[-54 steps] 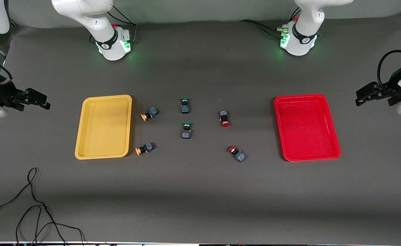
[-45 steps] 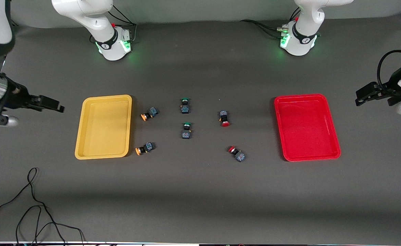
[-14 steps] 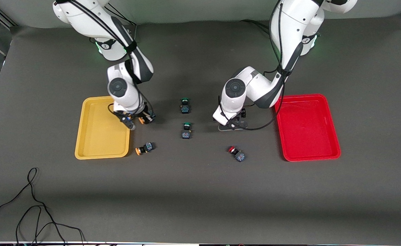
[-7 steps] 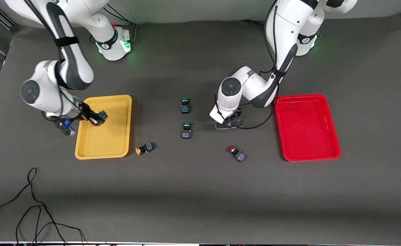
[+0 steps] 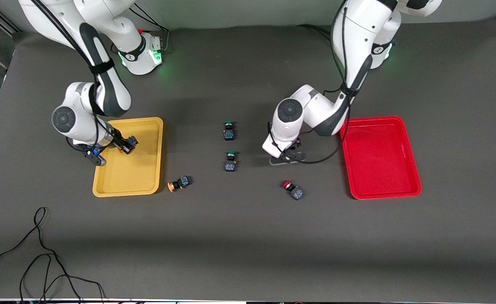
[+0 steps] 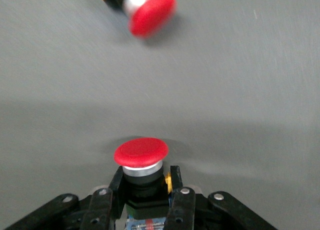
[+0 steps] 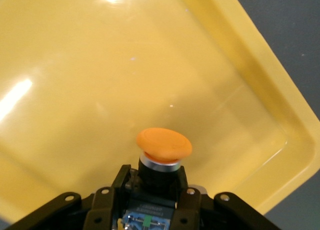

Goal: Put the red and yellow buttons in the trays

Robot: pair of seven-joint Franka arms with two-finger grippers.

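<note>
My right gripper [image 5: 126, 145] is shut on a yellow-capped button [image 7: 164, 146] and holds it over the yellow tray [image 5: 104, 185], whose floor [image 7: 75, 90] fills the right wrist view. My left gripper [image 5: 288, 155] is shut on a red-capped button [image 6: 141, 154] just above the mat; the wrist hides this button in the front view. A second red button [image 5: 292, 189] lies on the mat nearer the front camera and also shows in the left wrist view [image 6: 150, 10]. A second yellow button [image 5: 178, 183] lies beside the yellow tray's near corner. The red tray [image 5: 414, 185] holds nothing.
Two green-capped buttons [image 5: 229, 130] [image 5: 230, 161] lie on the mat between the two grippers. A black cable [image 5: 41, 249] lies loose near the front edge at the right arm's end.
My right gripper lifted a yellow button from beside the yellow tray and carried it over the tray, then shifted slightly toward its middle. My left gripper came across and down to the red button.
</note>
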